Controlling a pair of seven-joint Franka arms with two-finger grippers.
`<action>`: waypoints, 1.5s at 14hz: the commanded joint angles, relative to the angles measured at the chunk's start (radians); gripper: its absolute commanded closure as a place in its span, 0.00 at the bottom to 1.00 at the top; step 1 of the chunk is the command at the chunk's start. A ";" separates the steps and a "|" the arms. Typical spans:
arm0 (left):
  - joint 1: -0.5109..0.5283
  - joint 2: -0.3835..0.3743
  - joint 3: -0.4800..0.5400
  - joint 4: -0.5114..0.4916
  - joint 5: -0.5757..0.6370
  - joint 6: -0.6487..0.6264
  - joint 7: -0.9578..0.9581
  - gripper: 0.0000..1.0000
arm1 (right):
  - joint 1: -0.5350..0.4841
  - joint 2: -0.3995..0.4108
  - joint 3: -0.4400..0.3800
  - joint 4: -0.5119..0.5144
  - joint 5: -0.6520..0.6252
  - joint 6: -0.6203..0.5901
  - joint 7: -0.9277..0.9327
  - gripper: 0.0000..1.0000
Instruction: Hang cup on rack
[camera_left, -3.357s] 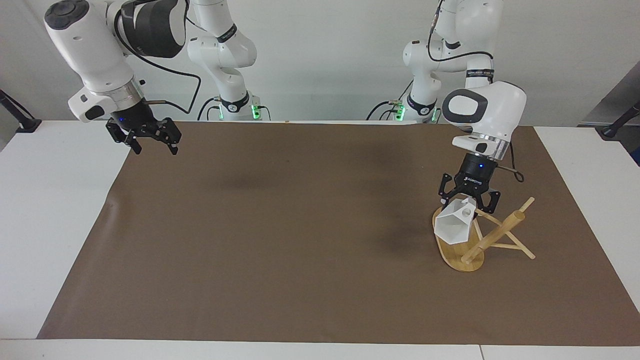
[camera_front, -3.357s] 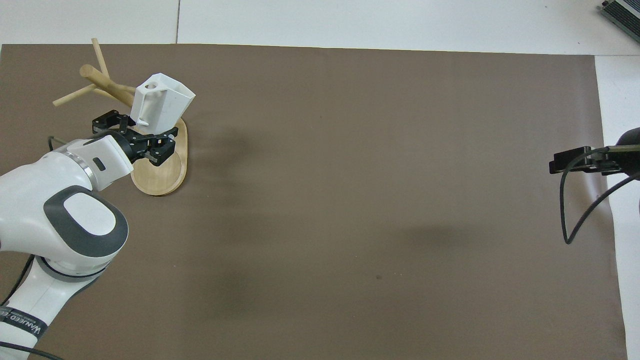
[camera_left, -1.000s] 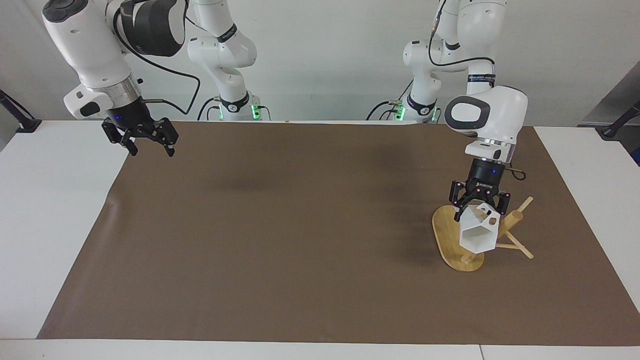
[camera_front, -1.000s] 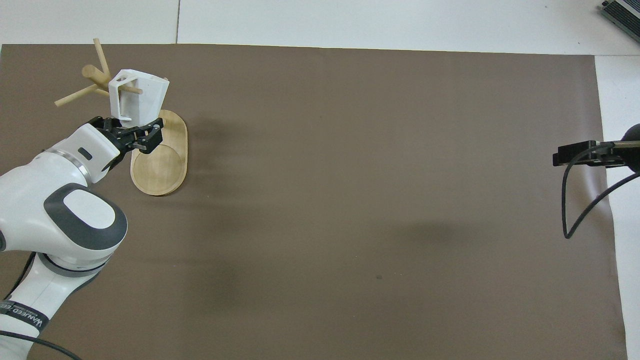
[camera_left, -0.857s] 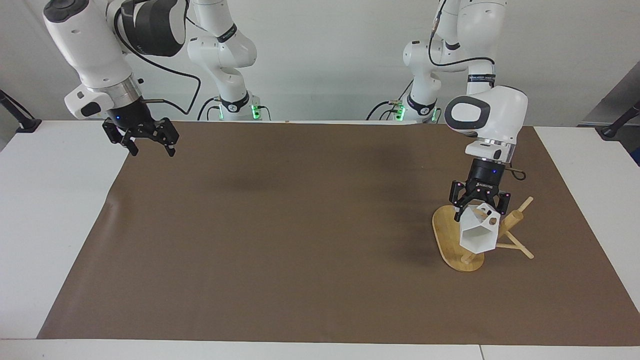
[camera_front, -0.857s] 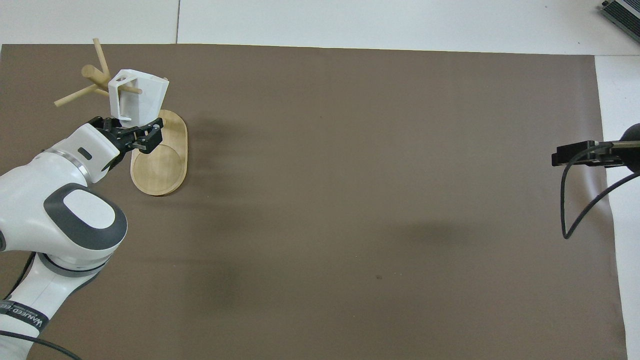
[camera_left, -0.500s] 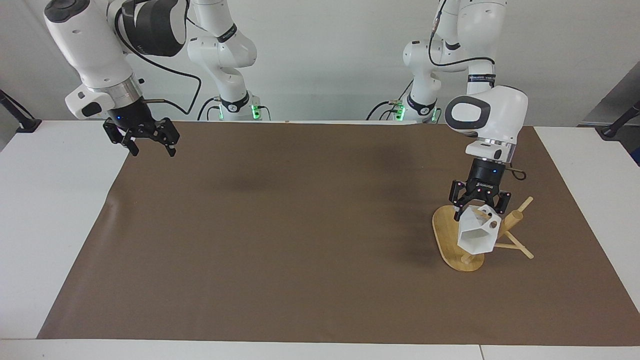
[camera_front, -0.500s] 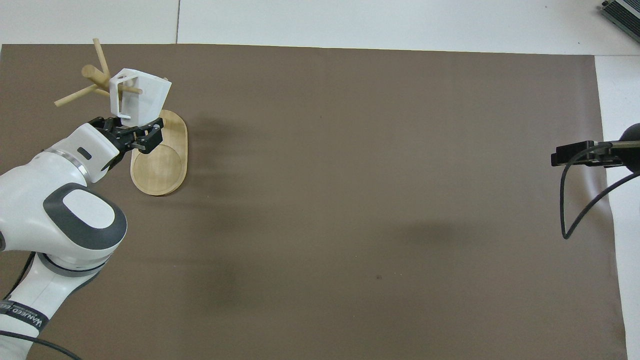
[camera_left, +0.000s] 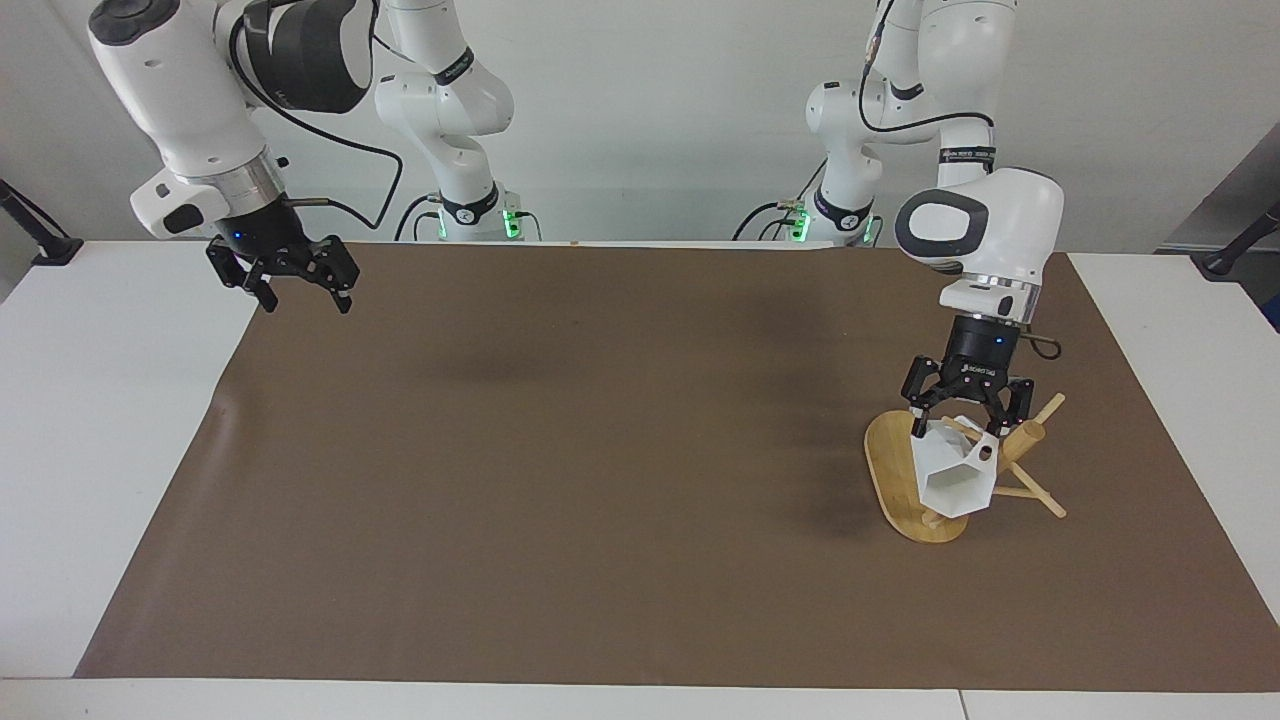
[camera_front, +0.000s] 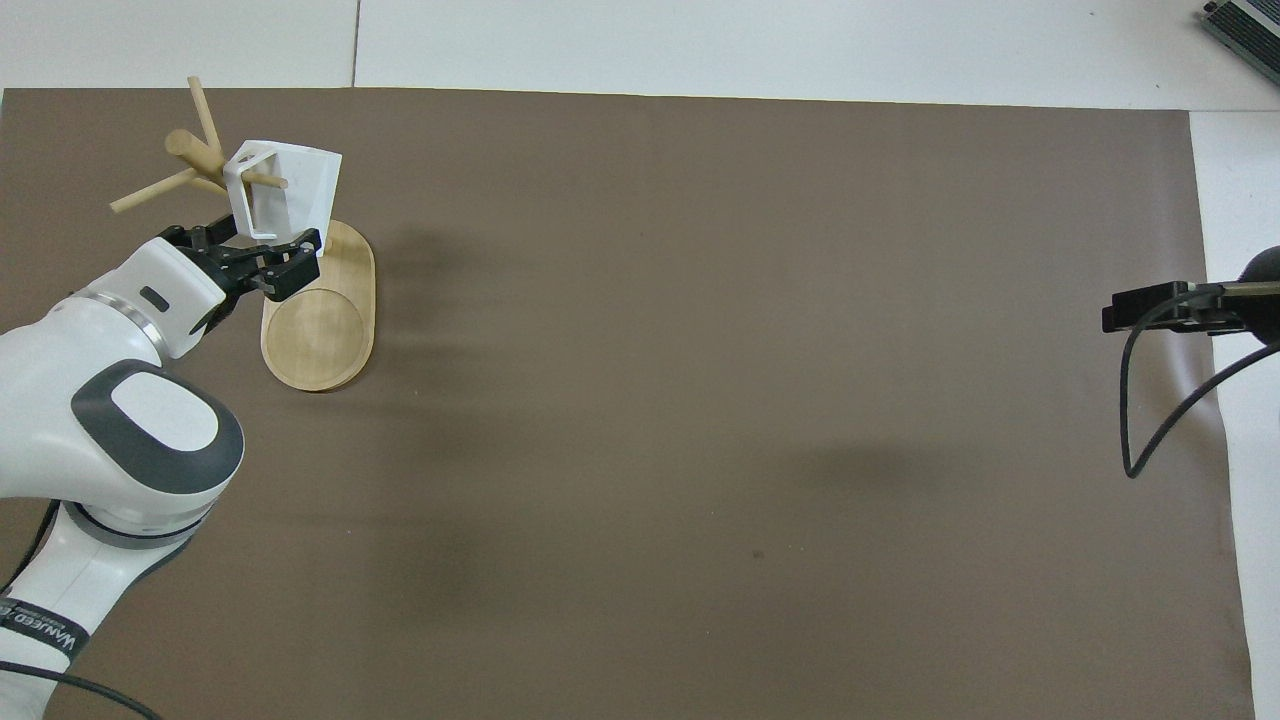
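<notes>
Jaws of my left gripper (camera_left: 966, 430) spread over the cup (camera_left: 955, 477), hung on the rack (camera_left: 905, 500); right gripper (camera_left: 303, 291) waits, open.

cup (camera_front: 290, 190) hung on rack (camera_front: 320, 330) peg (handle threaded), left gripper (camera_front: 255, 262) just beside it, jaws spread

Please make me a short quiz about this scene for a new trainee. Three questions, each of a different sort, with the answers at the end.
1. Where is the cup?
A. Lying on the base of the rack
B. Hanging by its handle on a peg of the rack
C. Standing on the table
2. True or false: the right pincer is over the rack.
3. Fill in: the pincer just above the cup belongs to the ___ arm.

Key
1. B
2. False; it waits at the right arm's end of the table.
3. left; the left pincer is open above the cup.
</notes>
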 joint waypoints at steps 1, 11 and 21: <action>0.010 -0.015 0.003 0.004 -0.003 -0.026 0.004 0.00 | -0.005 -0.010 0.005 -0.011 0.000 0.002 0.014 0.00; 0.194 -0.123 0.014 0.070 0.282 -0.394 -0.004 0.00 | -0.005 -0.010 0.005 -0.011 0.000 0.002 0.014 0.00; 0.231 -0.210 0.005 0.289 0.781 -0.952 -0.552 0.00 | -0.005 -0.010 0.005 -0.011 0.000 0.002 0.014 0.00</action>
